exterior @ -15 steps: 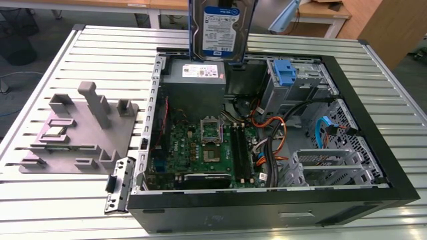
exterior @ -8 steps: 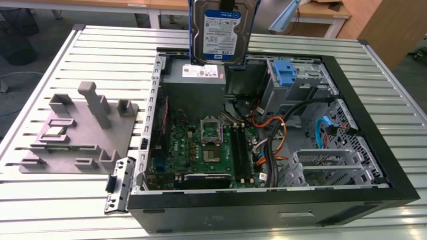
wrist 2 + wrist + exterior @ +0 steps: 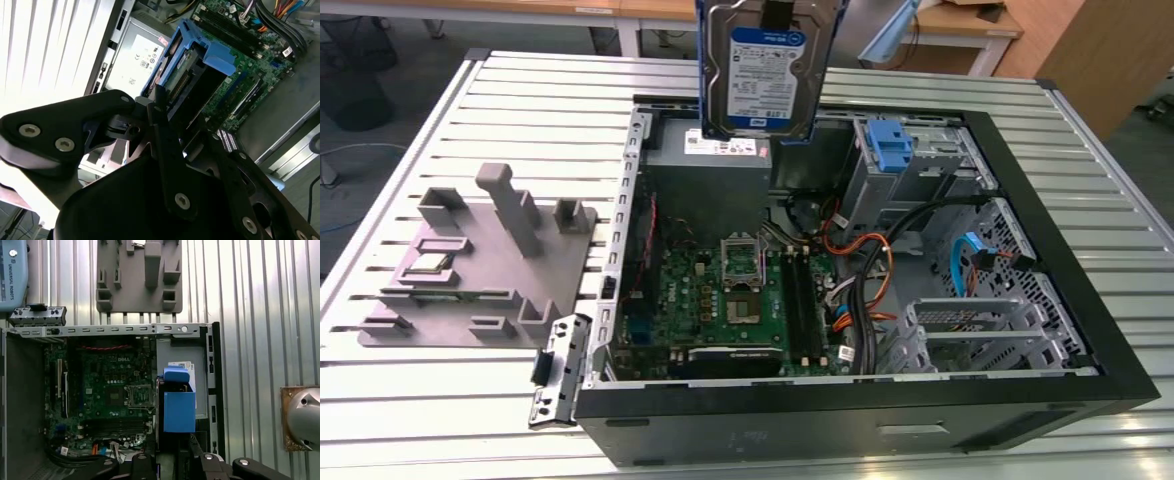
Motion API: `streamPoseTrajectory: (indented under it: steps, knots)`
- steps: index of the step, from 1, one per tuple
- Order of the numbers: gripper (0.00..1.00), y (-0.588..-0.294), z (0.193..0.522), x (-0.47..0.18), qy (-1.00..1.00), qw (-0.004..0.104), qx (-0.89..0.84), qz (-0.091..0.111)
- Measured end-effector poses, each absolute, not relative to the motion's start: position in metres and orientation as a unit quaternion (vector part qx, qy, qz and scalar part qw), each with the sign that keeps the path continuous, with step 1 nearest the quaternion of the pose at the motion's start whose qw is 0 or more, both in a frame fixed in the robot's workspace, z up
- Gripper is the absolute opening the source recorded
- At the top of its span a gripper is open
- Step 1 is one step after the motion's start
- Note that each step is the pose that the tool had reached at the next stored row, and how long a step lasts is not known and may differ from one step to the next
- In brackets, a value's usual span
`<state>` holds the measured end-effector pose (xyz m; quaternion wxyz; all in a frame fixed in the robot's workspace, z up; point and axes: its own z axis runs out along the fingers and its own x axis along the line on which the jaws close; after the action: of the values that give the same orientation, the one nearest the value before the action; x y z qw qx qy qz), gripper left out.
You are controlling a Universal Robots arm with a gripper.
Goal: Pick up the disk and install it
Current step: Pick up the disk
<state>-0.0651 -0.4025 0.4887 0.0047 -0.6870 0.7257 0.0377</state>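
The disk, silver with a white-and-blue label and blue side rails, hangs upright above the back of the open computer case. My gripper is shut on its upper end at the top edge of the exterior view. In the second wrist view the black fingers clamp the disk over the power supply and motherboard. In the first wrist view the disk's blue end shows just beyond the gripper.
Below the disk lie a grey power supply box, an upright blue latch piece on the metal drive cage, the motherboard and loose cables. A grey fixture plate sits at the exterior view's left on the slatted table.
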Motion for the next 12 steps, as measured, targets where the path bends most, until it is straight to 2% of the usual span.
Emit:
streamPoseTrajectory:
  steps: [12]
  knots:
    - [0.35,-0.423,0.489,-0.064,0.726,0.005,-0.687,0.038]
